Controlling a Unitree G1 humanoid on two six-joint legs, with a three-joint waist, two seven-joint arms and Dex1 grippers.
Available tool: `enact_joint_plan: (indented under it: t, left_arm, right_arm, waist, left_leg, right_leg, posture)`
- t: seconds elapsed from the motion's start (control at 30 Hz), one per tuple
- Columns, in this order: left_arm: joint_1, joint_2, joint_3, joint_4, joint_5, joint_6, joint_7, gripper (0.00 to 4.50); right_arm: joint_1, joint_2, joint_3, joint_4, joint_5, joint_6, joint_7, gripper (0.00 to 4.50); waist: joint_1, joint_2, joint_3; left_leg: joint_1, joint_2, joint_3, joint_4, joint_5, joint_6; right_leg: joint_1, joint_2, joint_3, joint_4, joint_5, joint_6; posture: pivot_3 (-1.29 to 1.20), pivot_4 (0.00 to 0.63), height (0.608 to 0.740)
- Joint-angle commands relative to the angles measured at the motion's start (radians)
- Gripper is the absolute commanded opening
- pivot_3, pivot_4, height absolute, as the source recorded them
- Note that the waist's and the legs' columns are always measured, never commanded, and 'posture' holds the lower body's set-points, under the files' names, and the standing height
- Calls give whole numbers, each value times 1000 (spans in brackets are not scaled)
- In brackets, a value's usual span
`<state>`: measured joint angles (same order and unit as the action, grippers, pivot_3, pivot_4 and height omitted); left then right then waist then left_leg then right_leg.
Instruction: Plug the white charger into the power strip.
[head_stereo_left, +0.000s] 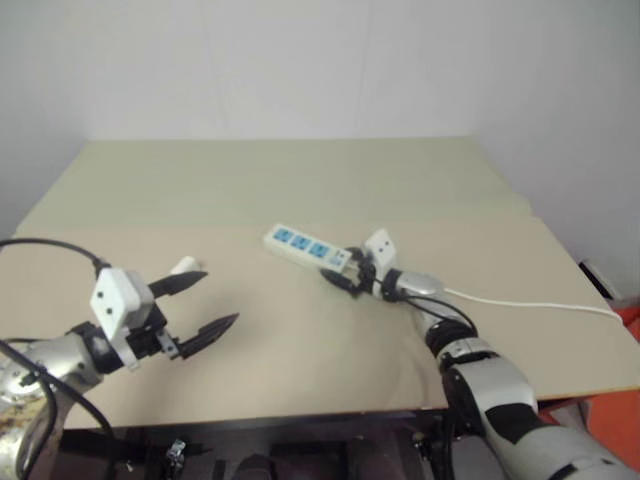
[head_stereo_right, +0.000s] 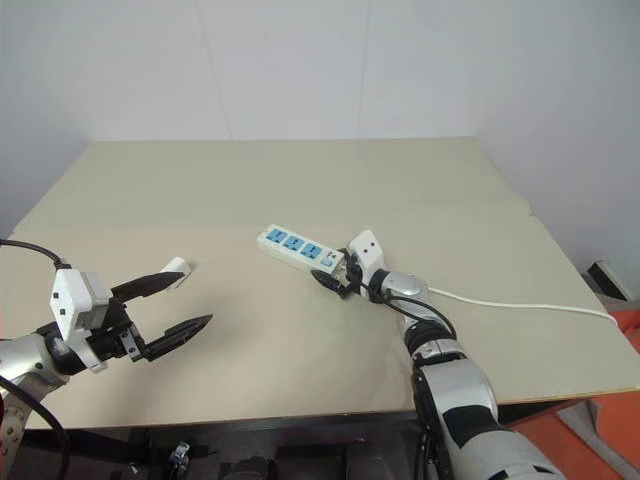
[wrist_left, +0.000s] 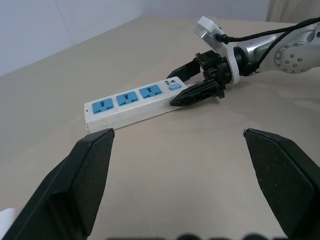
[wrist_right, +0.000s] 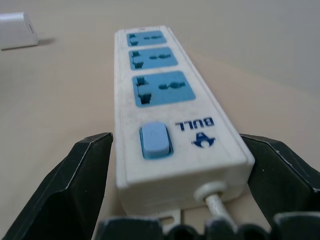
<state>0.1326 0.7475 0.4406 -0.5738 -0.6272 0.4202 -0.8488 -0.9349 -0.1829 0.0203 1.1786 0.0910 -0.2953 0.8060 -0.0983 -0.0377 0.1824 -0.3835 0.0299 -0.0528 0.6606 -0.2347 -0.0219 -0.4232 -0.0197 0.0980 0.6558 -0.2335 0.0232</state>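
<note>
The power strip (head_stereo_right: 292, 243) lies flat near the table's middle, its three blue sockets facing up and its thin cord (head_stereo_right: 520, 303) trailing right. My right gripper (head_stereo_right: 335, 272) is open and straddles the strip's switch end (wrist_right: 156, 140). One black finger (wrist_right: 85, 175) stands close along each side of that end. The white charger (head_stereo_right: 176, 266) lies on the table at the left, apart from the strip. My left gripper (head_stereo_right: 198, 296) hovers open and empty just in front of the charger, pointing toward the strip (wrist_left: 130, 102).
The tan table (head_stereo_left: 300, 180) stretches far behind the strip, with a seam across it. Its right edge falls away by the cord, where a red object (head_stereo_left: 630, 325) sits below. A black cable (head_stereo_left: 50, 245) loops from my left wrist.
</note>
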Motion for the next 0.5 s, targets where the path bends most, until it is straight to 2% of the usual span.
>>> enact_joint_plan:
  t: [0.03,0.33,0.5]
  left_arm:
    - [2,13,30,-23,-6,-20,-1,4500]
    - [12,16,48,-31,-14,-16,1,4500]
    - [27,20,62,-41,-20,-11,3,4500]
  right_arm:
    - [-34,10,-17,15,-8,-26,3,4477]
    - [-24,59,-17,61,-42,-28,-36,4477]
    - [-4,76,-24,70,-55,-40,-45,3428]
  waist:
    - [-1,0,0]
    - [-13,0,0]
    - [-26,0,0]
  left_leg:
    - [0,0,0,0,0,0]
    - [1,1,0,0,0,0]
    - [2,2,0,-1,0,0]
  right_leg:
    - [0,0,0,0,0,0]
    - [0,1,0,1,0,0]
    - [1,2,0,1,0,0]
  posture:
    - [0,150,740]
    - [0,150,740]
    - [0,150,740]
